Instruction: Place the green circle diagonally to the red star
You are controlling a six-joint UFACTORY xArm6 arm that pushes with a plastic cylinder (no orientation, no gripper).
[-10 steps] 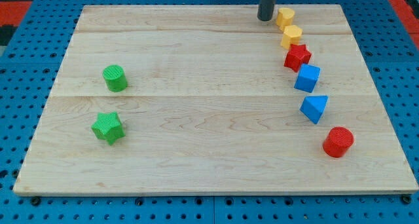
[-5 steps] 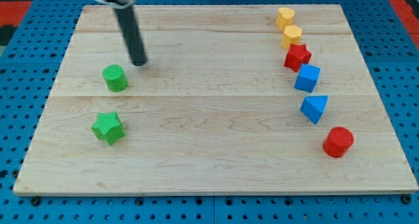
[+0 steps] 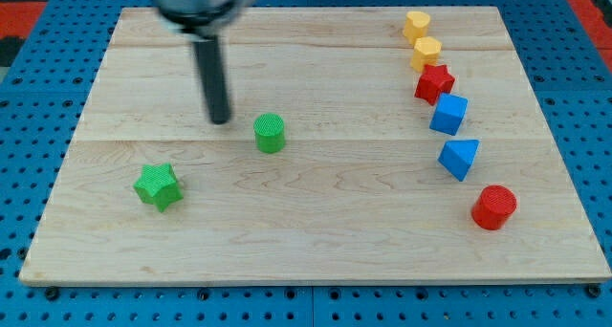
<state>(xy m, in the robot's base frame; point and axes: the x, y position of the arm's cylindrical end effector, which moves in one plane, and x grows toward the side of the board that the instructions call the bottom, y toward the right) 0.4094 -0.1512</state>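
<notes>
Pushing stage, judged: green circle [image 3: 271, 133] sits just right of my tip [image 3: 220, 119], apart, untouched. Red star [image 3: 434, 82] well right. Next: shove rightward, stopping diagonally below.

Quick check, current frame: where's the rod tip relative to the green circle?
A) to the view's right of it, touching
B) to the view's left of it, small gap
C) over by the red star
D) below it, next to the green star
B: my tip sits just to the view's left of the green circle, with a strip of bare board showing between them.
</notes>
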